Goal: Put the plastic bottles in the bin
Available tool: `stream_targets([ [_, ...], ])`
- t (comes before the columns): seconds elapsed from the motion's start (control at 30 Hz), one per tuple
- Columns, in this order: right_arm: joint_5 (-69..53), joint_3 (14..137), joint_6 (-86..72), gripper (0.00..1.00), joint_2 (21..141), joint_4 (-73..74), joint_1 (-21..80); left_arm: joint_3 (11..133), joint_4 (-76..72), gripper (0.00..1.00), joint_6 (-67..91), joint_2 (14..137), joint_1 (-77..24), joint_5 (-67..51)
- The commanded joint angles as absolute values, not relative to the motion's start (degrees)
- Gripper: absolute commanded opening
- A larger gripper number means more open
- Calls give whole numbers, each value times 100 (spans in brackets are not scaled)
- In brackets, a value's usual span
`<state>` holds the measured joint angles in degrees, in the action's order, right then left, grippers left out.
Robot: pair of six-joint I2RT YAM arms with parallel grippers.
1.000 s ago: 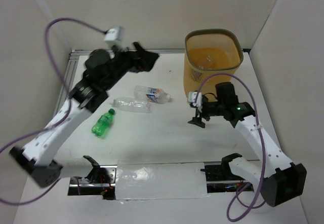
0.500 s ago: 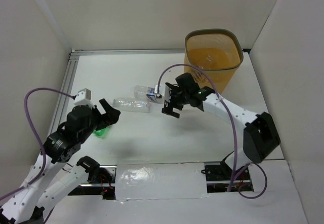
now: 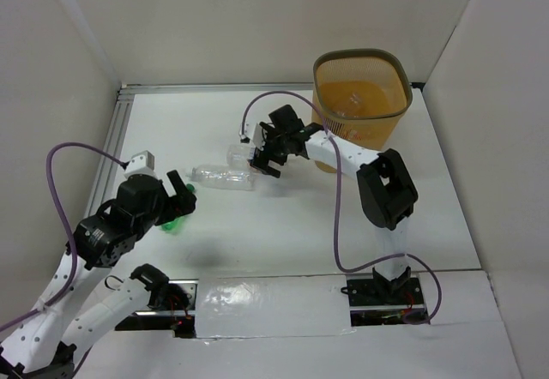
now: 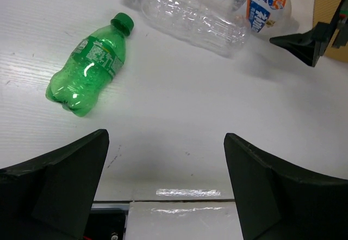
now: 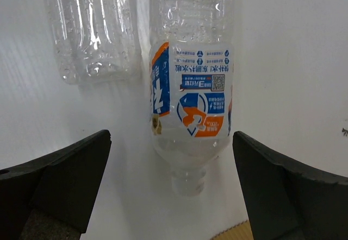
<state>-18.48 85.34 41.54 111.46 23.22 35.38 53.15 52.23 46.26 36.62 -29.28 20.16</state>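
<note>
Lying on the table (image 3: 283,225) are three bottles: green bottle (image 4: 89,71), bare bottle (image 4: 190,18), labelled bottle (image 5: 190,101); one bin (image 3: 360,96) is standing; left gripper (image 4: 166,139) and right gripper (image 5: 171,137) jaws are gaping.

Top view: green bottle (image 3: 177,222) is mostly hidden under left gripper (image 3: 180,192) — only a sliver is seen. Labelled bottle (image 3: 237,153) is part-covered by right gripper (image 3: 262,163). Pale shapes inside bin (image 3: 360,53) cannot be id'd.

Right wrist view: far ends of labelled bottle and clear bottle (image 5: 92,28) are cut off at top edge.

Left wrist view: bin is reduced to an orange corner at right edge — labelled bottle is cut off at top.
</note>
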Motion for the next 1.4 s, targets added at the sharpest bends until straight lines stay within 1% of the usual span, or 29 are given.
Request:
stream_targets([
  [0.0, -1986, 8999, 4157, 100, 11451, 2644, 3551, 5642, 5335, 100, 4263, 3735, -2900, 2039],
  [0.3, -1846, 9298, 4271, 100, 12119, 2654, 3498, 5862, 5256, 100, 3745, 4665, -2900, 1986],
  [0.43, -1951, 9299, 4394, 96, 12173, 2707, 3437, 5862, 4975, 100, 3244, 5044, -2839, 1934],
  [0.53, -2013, 9299, 4395, 95, 12173, 2760, 3384, 5801, 4694, 100, 2814, 5307, -2760, 1934],
  [0.63, -2153, 9299, 4395, 89, 12173, 2821, 3384, 5678, 4396, 100, 2400, 5510, -2541, 1775],
  [0.67, -2206, 9299, 4395, 85, 12173, 2900, 3384, 5678, 4325, 100, 2312, 5580, -2479, 1706],
  [0.7, -2258, 9360, 4395, 77, 12173, 2953, 3323, 5626, 4255, 100, 2146, 5694, -2418, 1635],
  [0.77, -2486, 9544, 4395, 68, 12094, 3206, 3322, 5572, 4140, 100, 2005, 5809, -2189, 1565],
  [0.8, -2609, 9641, 4395, 61, 12015, 3347, 3253, 5520, 4053, 100, 1873, 5862, -2119, 1477],
  [0.9, -3031, 10167, 4455, 51, 11787, 3927, 3199, 5388, 3912, 100, 1654, 5985, -1785, 1224],
  [0.93, -3154, 10439, 4456, 46, 11708, 4042, 3199, 5335, 3850, 100, 1600, 5985, -1706, 1161],
  [0.97, -3207, 10563, 4456, 44, 11533, 4147, 3199, 5335, 3850, 100, 1600, 5985, -1566, 1108],
  [1.1, -3436, 11292, 4395, 41, 11171, 4516, 3199, 5203, 3771, 99, 1529, 6108, -1318, 993],
  [1.13, -3567, 11659, 4308, 41, 11119, 4587, 3138, 5203, 3771, 99, 1529, 6204, -1240, 993],
  [1.23, -3647, 12110, 3975, 41, 10908, 4641, 3085, 5203, 3771, 99, 1529, 6442, -1187, 1151],
  [1.37, -3412, 12340, 3211, 40, 10451, 4000, 2928, 5203, 3771, 99, 1529, 6741, -1011, 1151],
])
